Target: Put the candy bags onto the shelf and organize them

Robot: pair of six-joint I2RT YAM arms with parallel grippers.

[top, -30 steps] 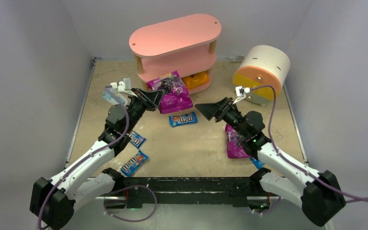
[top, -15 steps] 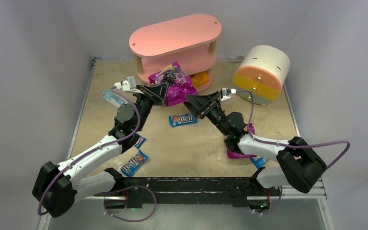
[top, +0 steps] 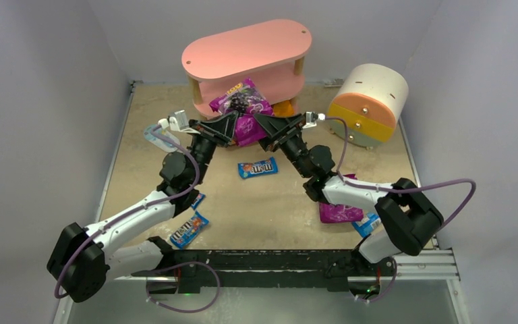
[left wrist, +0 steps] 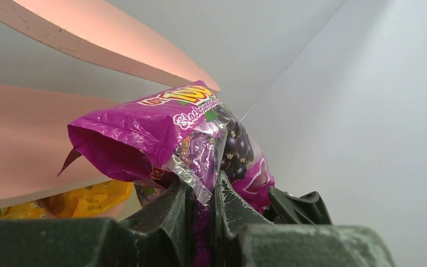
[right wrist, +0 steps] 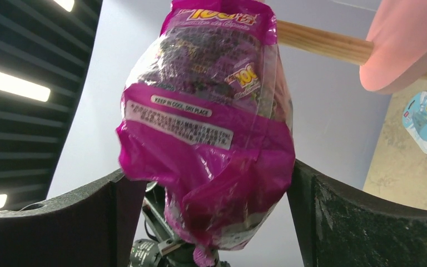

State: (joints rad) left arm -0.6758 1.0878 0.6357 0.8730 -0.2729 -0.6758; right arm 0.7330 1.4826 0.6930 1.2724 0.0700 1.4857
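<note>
One purple bag (top: 241, 106) is being held up by the far edge of the counter, just in front of the middle board of the shelf (top: 246, 47). It is being pinched tight by the left gripper (left wrist: 203, 192). The right gripper (right wrist: 211, 189) is being spread wide open on both sides of it. Only an orange bag (top: 282, 108) is being seen on the bottom board. Another purple bag (top: 340, 212) by the right edge and four blue packets (top: 257, 167) are waiting. "M&M's" and "KEEP IN COOL, DRY PLACE" are being shown.
</note>
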